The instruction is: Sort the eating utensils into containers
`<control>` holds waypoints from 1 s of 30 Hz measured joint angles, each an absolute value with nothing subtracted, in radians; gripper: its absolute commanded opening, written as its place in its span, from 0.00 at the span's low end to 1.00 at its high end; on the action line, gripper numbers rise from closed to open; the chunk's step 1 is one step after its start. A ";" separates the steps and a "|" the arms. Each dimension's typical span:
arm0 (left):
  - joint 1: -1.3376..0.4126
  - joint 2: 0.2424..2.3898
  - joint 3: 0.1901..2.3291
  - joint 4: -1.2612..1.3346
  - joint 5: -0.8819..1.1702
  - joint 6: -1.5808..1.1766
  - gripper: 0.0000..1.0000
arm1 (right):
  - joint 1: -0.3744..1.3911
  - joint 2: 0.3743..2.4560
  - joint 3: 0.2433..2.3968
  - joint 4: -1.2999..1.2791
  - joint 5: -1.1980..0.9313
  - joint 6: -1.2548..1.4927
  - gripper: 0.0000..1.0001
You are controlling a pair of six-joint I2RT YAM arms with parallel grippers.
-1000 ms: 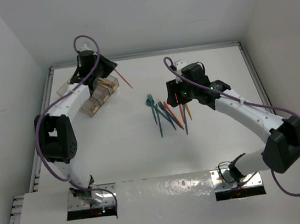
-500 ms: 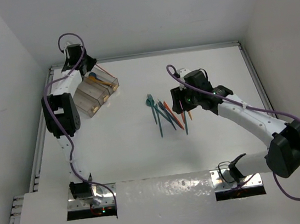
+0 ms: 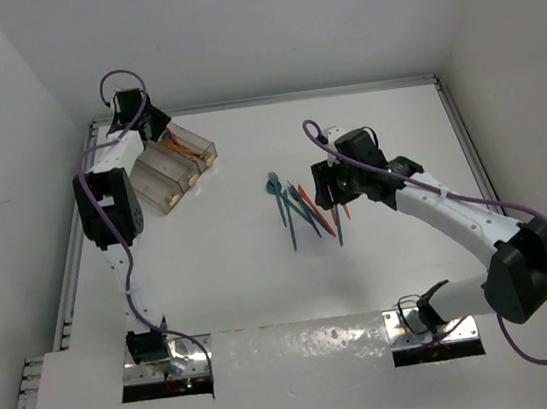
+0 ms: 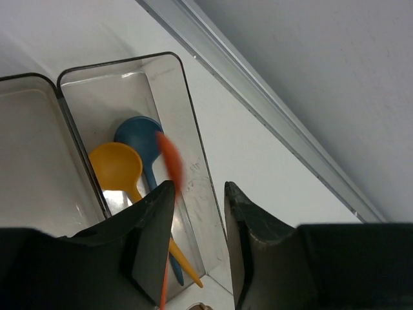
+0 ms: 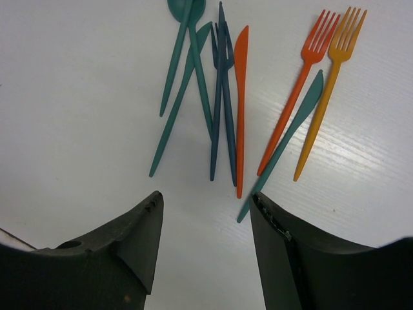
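The clear three-compartment tray stands at the back left. My left gripper hangs over its far compartment, jaws apart. A blurred orange utensil lies loose by the left finger above a blue spoon and a yellow spoon. My right gripper is open and empty just above the pile of utensils. In the right wrist view my right gripper faces a teal spoon, blue fork, orange knife, teal knife, orange fork and yellow fork.
A metal rail edges the table just behind the tray, with the white back wall beyond. White side walls stand on both sides. The arm bases sit at the near edge.
My left arm swung back and left over the tray's far compartment, and the orange utensil it held now hangs loose over that compartment. My right gripper shifted slightly towards the pile.
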State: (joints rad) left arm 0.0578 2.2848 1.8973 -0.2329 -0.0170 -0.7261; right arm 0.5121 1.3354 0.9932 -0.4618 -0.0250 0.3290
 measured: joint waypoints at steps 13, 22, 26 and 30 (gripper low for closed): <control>0.047 2.213 1.768 -0.260 0.035 -0.711 0.51 | 0.512 1.333 0.991 -0.476 -0.020 0.336 0.53; -0.223 1.875 1.447 -0.127 0.153 -0.628 0.41 | 0.512 1.245 0.921 -0.478 0.016 0.340 0.50; -0.368 1.826 1.282 -0.016 0.262 -0.606 0.37 | 0.512 1.196 0.879 -0.473 0.016 0.342 0.49; -0.379 1.866 1.180 0.004 0.301 -0.589 0.32 | 0.512 1.160 0.847 -0.472 0.006 0.342 0.49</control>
